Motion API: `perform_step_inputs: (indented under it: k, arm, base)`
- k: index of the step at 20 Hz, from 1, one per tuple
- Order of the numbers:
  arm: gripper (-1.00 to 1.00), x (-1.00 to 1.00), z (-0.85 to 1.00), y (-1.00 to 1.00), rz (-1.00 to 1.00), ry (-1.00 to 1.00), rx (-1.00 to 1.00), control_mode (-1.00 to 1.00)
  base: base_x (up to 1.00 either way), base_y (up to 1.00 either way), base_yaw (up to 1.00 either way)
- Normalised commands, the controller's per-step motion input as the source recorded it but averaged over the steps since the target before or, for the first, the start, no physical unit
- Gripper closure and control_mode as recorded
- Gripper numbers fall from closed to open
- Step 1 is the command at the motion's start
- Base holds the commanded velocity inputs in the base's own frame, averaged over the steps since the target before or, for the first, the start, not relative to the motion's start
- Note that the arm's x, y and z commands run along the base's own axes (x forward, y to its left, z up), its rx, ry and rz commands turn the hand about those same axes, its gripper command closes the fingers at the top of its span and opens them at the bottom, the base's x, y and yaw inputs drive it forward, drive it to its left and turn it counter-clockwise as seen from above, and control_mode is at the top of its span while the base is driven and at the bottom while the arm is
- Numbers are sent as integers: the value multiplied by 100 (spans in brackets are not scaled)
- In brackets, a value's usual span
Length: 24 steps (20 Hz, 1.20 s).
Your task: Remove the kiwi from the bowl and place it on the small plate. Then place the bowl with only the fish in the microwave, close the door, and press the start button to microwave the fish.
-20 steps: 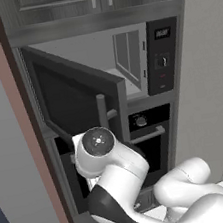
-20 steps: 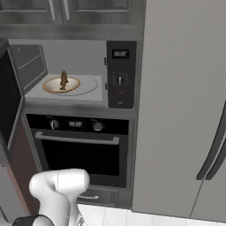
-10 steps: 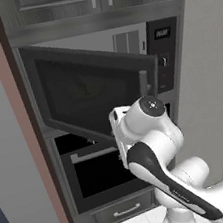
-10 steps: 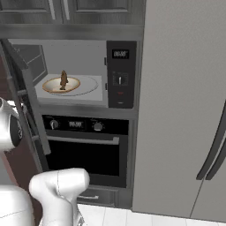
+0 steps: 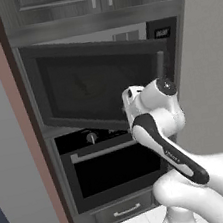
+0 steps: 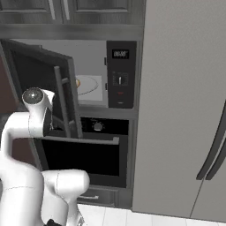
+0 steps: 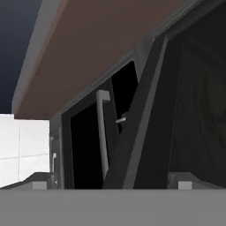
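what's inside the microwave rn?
Right base view: past the half-closed microwave door, part of the white turntable with a sliver of orange-brown at its left edge, likely the bowl's rim. The door covers the rest of the cavity.

One microwave [image 6: 120, 73], one oven [image 5: 117, 171].

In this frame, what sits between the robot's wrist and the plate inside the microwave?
The half-closed microwave door and its vertical handle; in the right base view, the wrist is outside it, the plate behind it.

Black microwave door [image 5: 99, 82], grey handle [image 6: 63, 100], white plate [image 6: 89, 84]
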Motion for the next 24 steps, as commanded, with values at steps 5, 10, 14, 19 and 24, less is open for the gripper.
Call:
perform_step_inputs:
  k: [5, 10, 14, 19, 24]
  arm:
    - [-100, 92, 41, -33, -2, 0, 0, -100]
    - [-100, 97, 12, -20, 0, 0, 0, -100]
    - [-100, 93, 0, -9, 0, 2, 0, -100]
    - [-100, 86, 0, -2, 0, 5, 0, -100]
    - [-100, 78, -3, 0, 0, 7, 0, -100]
  base:
    - [0, 0, 0]
    - [0, 0, 0]
    - [0, 0, 0]
    - [0, 0, 0]
    - [0, 0, 0]
